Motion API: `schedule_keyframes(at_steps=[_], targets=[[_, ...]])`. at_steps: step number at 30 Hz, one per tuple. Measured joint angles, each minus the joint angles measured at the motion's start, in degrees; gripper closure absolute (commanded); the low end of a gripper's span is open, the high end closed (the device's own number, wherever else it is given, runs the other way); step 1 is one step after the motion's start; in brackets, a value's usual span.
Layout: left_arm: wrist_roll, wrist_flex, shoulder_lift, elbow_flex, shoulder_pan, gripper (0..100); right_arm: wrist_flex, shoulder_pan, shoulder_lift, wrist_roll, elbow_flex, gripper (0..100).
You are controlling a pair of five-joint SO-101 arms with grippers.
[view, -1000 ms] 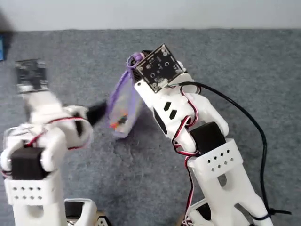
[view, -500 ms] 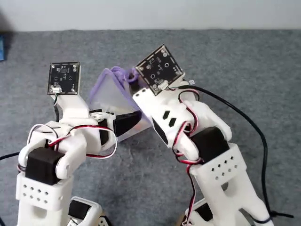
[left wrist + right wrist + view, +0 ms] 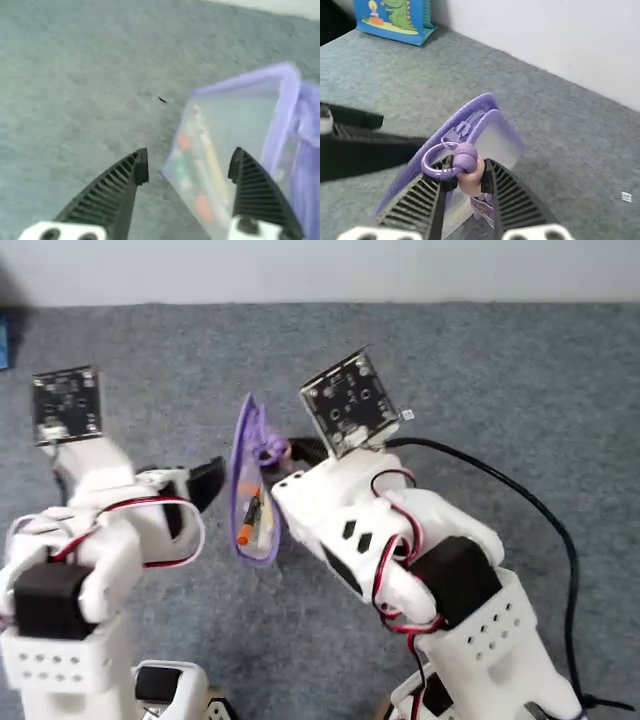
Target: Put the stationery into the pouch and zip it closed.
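Note:
The clear pouch (image 3: 252, 502) with purple edging hangs edge-on above the grey table, with stationery (image 3: 246, 522) inside, an orange tip among it. My right gripper (image 3: 465, 181) is shut on the pouch's purple zip pull (image 3: 456, 161), seen in the high view as right gripper (image 3: 287, 452) at the pouch's top. My left gripper (image 3: 190, 167) is open beside the pouch (image 3: 235, 145); the pouch's lower corner lies between its fingers without clear contact. From above, the left gripper (image 3: 205, 481) sits just left of the pouch.
A blue box with a dinosaur picture (image 3: 395, 17) stands by the white wall at the table's far left edge, seen as a blue box (image 3: 4, 340) from above. Grey table surface (image 3: 520, 390) stretches behind and to the right of the arms.
The left arm, against the pouch half a second ago, has drawn back to the left. The pouch has turned from broadside to edge-on and dropped a little in the right gripper.

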Motion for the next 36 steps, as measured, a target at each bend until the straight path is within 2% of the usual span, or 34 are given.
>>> schedule_keyframes(at_steps=[7,11,15,22,29,36], targets=[[-8.88,3.25,0.0,-3.6,-6.68,74,-2.37,0.44,0.0,1.05,0.79,99.1],[-10.2,6.77,0.0,-3.6,-6.86,74,-8.0,3.6,1.58,3.52,1.05,99.1],[-10.29,7.56,0.0,-3.6,-6.86,74,-14.07,3.6,1.58,8.09,1.14,99.1],[-10.2,7.56,0.0,-3.6,1.41,74,-19.16,3.78,5.45,16.7,-5.1,99.1],[-5.01,6.86,0.0,-3.6,10.64,74,-18.99,2.81,13.71,22.33,-20.4,99.2],[1.49,-1.05,4.84,-1.49,13.01,74,-4.66,0.18,16.62,22.86,-26.73,99.2]])
